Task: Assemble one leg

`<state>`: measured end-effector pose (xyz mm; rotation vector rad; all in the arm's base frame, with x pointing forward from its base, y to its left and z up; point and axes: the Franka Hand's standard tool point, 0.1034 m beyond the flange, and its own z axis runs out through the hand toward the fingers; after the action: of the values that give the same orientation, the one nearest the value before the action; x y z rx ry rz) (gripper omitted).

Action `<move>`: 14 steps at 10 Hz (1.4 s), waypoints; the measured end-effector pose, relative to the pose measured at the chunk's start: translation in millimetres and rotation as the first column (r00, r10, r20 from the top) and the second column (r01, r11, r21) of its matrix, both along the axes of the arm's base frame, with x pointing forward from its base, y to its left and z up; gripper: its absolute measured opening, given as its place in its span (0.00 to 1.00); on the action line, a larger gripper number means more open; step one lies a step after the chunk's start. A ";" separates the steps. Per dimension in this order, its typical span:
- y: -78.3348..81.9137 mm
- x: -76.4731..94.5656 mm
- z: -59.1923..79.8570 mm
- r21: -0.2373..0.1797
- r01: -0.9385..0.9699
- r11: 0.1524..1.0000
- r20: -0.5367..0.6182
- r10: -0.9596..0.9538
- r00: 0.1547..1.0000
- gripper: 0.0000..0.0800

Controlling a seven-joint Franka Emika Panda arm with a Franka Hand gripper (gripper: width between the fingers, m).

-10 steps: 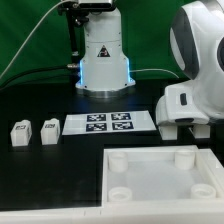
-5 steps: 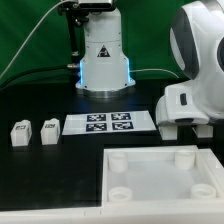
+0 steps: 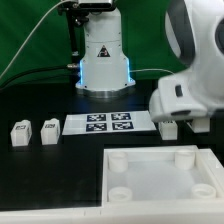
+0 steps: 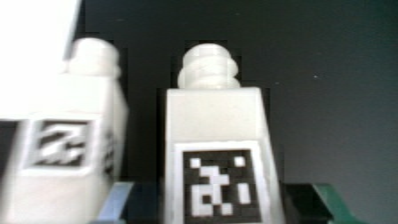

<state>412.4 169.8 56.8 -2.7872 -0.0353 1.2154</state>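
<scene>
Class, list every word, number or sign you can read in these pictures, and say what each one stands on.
No words, letters or numbers can be read anywhere in either view.
The only signs are a black warning triangle on the robot's base and black-and-white square tags, which are patterns and not text: several on the marker board, others on the legs.

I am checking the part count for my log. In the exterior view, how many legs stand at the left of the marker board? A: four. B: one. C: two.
C: the outer leg and the inner leg stand side by side there, beside the marker board.
</scene>
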 end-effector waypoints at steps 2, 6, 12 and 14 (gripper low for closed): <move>-17.1 28.1 42.2 0.022 0.006 1.000 0.026 -0.006 1.000 0.36; -38.0 74.1 81.8 0.030 0.051 0.998 0.436 -0.059 0.898 0.36; -72.1 153.3 102.9 0.043 -0.005 0.999 0.871 -0.035 0.490 0.36; -78.4 192.2 118.8 0.050 0.005 0.999 0.964 -0.049 0.260 0.36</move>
<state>604.5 91.4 175.6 -2.9380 -0.0955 -0.7302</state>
